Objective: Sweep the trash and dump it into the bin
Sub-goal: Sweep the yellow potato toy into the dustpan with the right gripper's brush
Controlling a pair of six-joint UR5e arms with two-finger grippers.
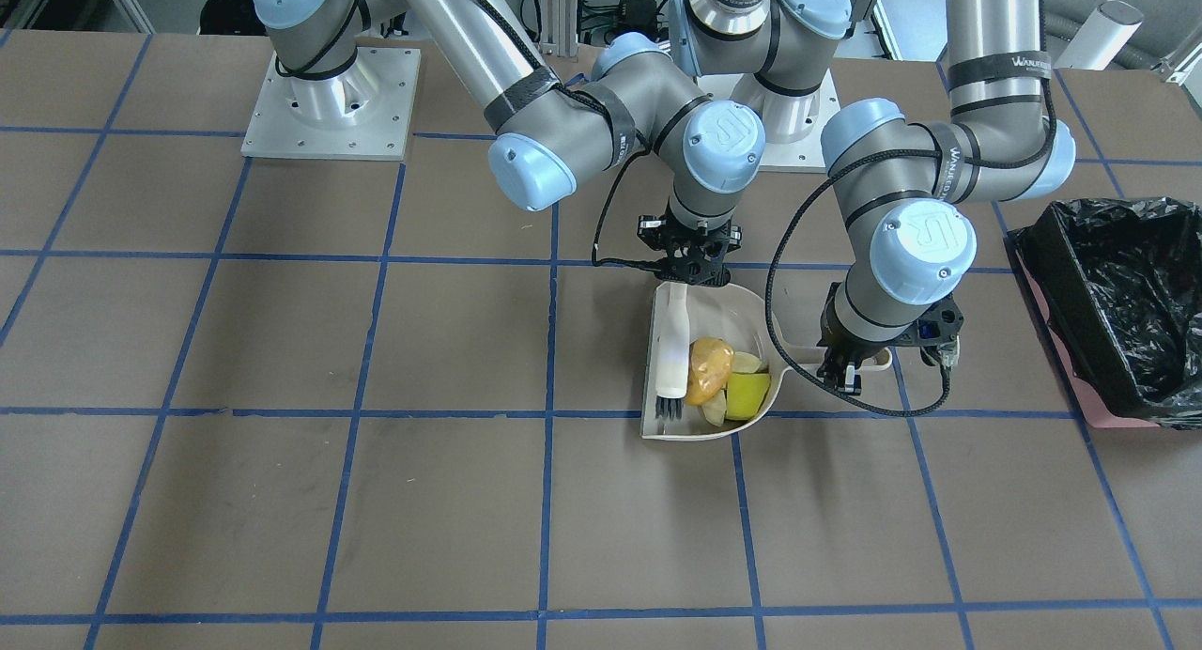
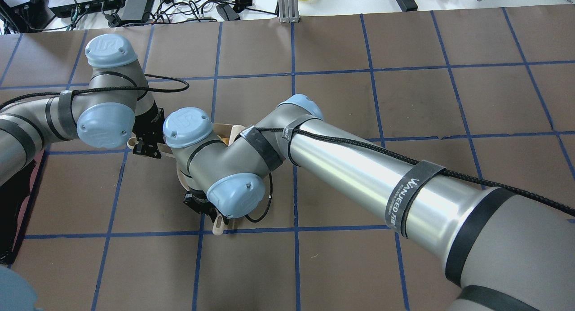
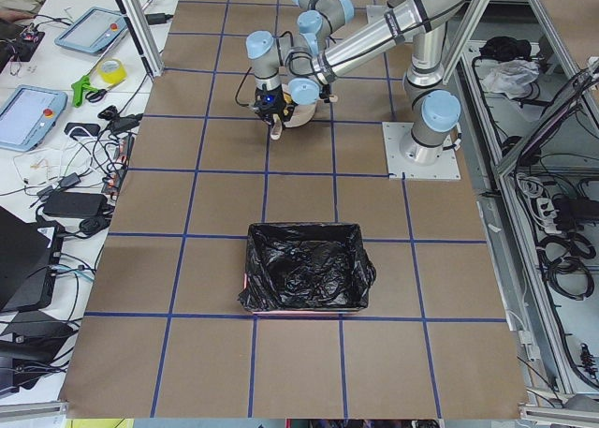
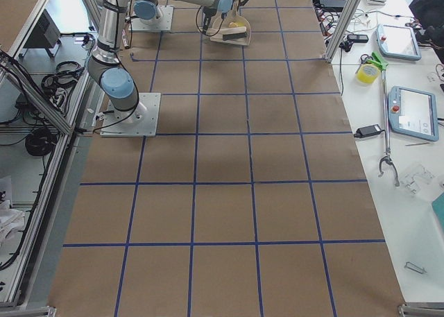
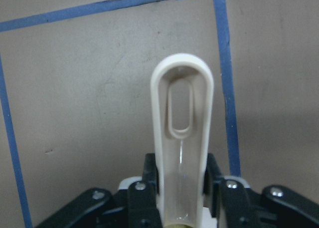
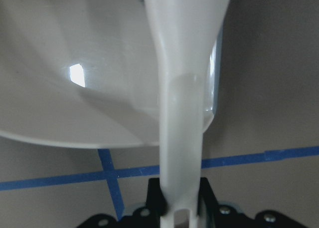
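The three trash pieces lie in the beige dustpan: an orange-brown blob, a yellow-green wedge and a pale cream crescent. My left gripper is shut on the dustpan's looped handle. My right gripper is shut on the beige brush, whose dark bristles rest in the pan beside the blob. The pink bin with its black bag stands apart, on the left arm's side of the table. In the overhead view both arms hide most of the pan.
The table is brown paper with a blue tape grid. The two arm bases stand at the robot's edge. Operators' tablets and cables lie on a side bench. The bin stands alone in the exterior left view.
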